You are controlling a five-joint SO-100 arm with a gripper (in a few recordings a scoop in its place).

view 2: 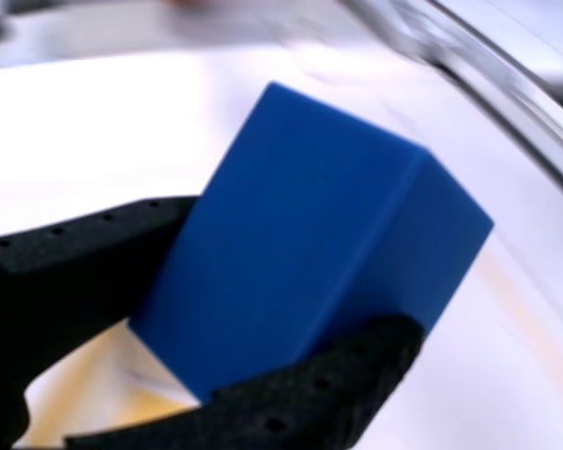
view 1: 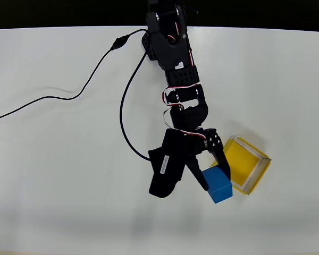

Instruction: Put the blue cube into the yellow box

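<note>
blue cube point(view 1: 220, 187) clamped between the black jaws, just beside the yellow box point(view 1: 244, 160)

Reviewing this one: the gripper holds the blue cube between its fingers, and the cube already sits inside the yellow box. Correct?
Not quite. The gripper does hold the blue cube between its fingers, but the cube is not inside the yellow box. The overhead view shows it just outside the box's near-left corner, beside the pale wall, with the yellow floor bare.

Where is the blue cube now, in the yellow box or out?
Out. In the overhead view the blue cube sits pinched in the claw beside the yellow box; the box's yellow floor is bare.
</note>
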